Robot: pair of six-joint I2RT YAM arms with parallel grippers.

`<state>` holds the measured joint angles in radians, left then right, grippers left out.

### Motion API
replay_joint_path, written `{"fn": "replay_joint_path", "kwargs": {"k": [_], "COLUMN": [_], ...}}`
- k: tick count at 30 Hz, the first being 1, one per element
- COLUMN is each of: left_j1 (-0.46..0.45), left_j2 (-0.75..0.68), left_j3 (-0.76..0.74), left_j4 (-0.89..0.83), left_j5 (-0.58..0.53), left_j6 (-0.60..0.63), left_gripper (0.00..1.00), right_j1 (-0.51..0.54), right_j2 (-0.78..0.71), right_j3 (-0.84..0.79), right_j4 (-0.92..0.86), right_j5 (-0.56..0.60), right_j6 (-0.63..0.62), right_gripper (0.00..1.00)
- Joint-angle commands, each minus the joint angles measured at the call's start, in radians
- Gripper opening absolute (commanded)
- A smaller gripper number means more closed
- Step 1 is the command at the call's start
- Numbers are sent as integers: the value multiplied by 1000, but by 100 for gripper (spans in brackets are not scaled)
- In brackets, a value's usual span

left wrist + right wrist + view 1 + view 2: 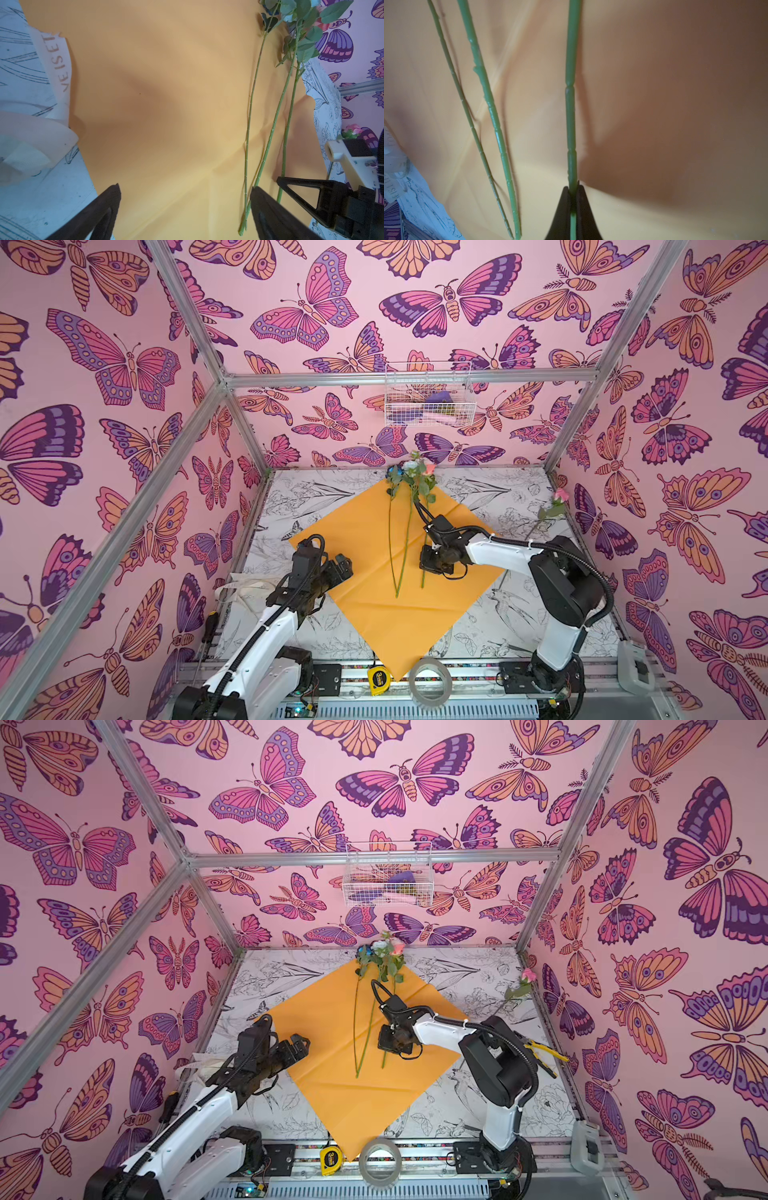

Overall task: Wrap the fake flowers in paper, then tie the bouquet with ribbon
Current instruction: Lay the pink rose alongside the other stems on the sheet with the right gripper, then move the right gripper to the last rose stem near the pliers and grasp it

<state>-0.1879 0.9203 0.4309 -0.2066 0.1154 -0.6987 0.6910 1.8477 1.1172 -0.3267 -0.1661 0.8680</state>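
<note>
Cream ribbon (60, 62) at the left edge of the counter (519, 497), partly on the orange wrapping paper (365, 539); its lettering reads only in the wrist views. Left tool (343, 568) is over the paper's left side, jaws spread wide, nothing between them. In its wrist view one finger (264, 203) overlaps the near ends of two stems; contact unclear.

Paper lies flat as a diamond mid-counter. Bouquet of fake flowers (410, 472) is loose on it, not wrapped: three stems running near to far, heads at the paper's far corner.

Right tool (572, 190) is clamped tight on the rightmost stem (571, 124), close to its near end; only the wrist views show that pinch, in both top views the wrist hides it.

Lone pink rose (559, 499) lies at the far right of the counter, well apart from the rest. Yellow-handled pliers (544, 1052) behind the right arm show in a top view only.
</note>
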Motion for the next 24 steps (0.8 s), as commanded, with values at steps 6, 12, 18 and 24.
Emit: {"fn": "replay_joint_path", "kwargs": {"k": [6, 12, 18, 24], "left_j1": [9, 8, 9, 11], "left_j2": [0, -4, -12, -15], "left_j3": [-13, -12, -14, -12], "left_j4": [-3, -3, -4, -2], "left_j5": [6, 7, 6, 3], "left_j6": [8, 8, 7, 9], "left_gripper": [99, 99, 99, 99], "right_j1": [39, 40, 27, -83], "right_j2": [41, -19, -162, -354], "right_j3": [66, 64, 40, -10], "right_j4": [1, -71, -217, -378], "right_j5": [-27, 32, 147, 312], "right_j6": [10, -29, -80, -120], "right_gripper": [22, 33, 40, 41]}}
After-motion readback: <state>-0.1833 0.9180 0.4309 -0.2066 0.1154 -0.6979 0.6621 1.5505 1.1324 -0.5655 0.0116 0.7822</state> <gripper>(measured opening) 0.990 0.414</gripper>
